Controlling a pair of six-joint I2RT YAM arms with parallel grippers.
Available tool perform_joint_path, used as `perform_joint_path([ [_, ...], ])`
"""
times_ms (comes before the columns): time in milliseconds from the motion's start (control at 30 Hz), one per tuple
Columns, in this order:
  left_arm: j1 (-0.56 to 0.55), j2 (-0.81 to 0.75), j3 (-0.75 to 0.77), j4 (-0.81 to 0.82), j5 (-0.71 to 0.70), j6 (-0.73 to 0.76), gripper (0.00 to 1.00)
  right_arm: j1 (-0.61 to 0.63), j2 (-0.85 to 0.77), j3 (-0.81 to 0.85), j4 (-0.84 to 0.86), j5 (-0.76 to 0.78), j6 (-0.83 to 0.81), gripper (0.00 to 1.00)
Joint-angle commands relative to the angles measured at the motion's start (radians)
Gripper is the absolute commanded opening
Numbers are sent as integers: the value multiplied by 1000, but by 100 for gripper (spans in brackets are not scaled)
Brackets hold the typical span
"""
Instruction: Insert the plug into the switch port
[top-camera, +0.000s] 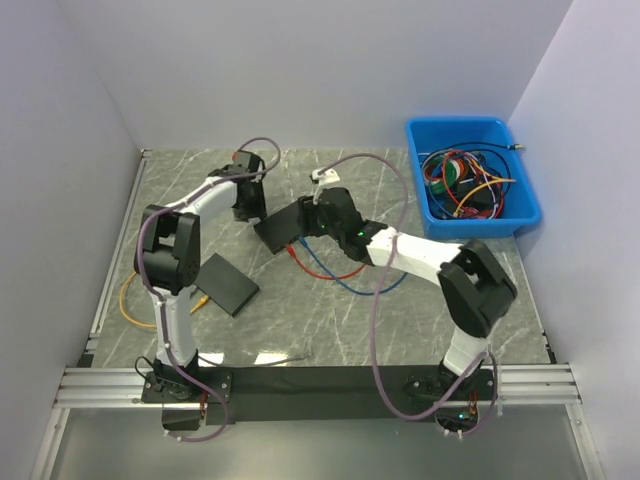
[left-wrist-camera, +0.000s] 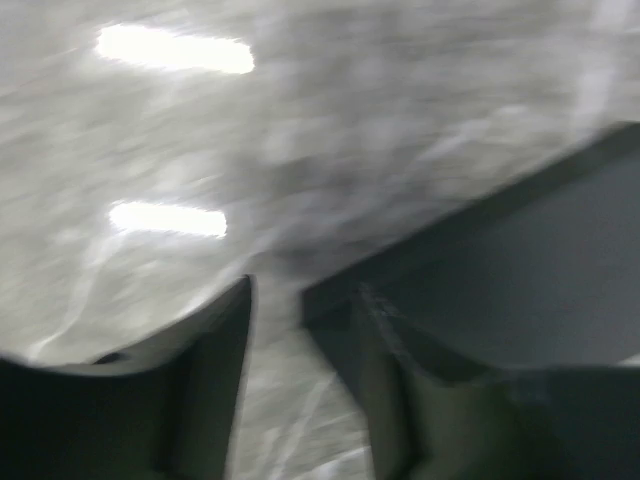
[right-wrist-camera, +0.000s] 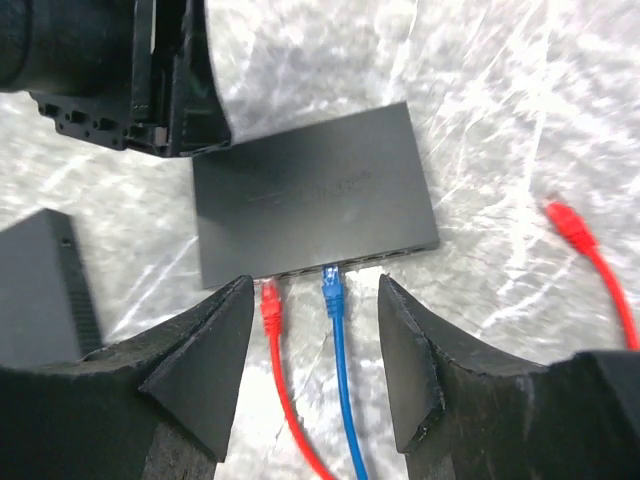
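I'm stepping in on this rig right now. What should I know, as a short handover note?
Right hand: open, empty, raised near the blue plug.
Left hand: at the switch corner; grip unclear, view blurred.
Done: blue plug and red plug look seated in the switch's ports.
To do: confirm seating; a second red plug lies loose, apart from the switch.

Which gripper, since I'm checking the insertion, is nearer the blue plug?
Right. The right gripper is raised near the blue plug at the port side of the switch; the left gripper is at its opposite edge.
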Motion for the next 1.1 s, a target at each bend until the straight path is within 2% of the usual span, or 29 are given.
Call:
perform_joint_path([
  [0, 23, -90, -51, -64, -81, -13, 53, 18, -123, -78, 38, 37, 4, 60],
  [100, 26, -174, -98, -26, -103, -25, 65, 53, -222, -163, 49, 60, 12, 60],
  [200, 26, -252, -140, 3, -126, -25, 69, 101, -331, -241, 38, 99, 21, 60],
  [333, 26, -358, -194, 32, -127, -25, 69, 208, -485, -347, 8, 154, 46, 60],
  [500, 21, -591, -266, 60, -71, -39, 68, 367, -684, -450, -87, 252, 111, 60],
  [633, 15, -694, -208, -53, -37, -74, 67, 447, -815, -528, -194, 290, 222, 60],
  [667, 11, -794, -207, -105, -3, -85, 66, 475, -886, -569, -262, 300, 265, 60],
  [733, 9, -827, -224, -115, 27, -80, 66, 480, -931, -576, -288, 303, 297, 60],
  [867, 6, -1052, -388, -139, 86, -53, 66, 506, -1039, -582, -417, 300, 334, 59],
  [1067, 6, -1347, -613, -61, 130, -47, 65, 510, -1212, -582, -526, 294, 351, 59],
])
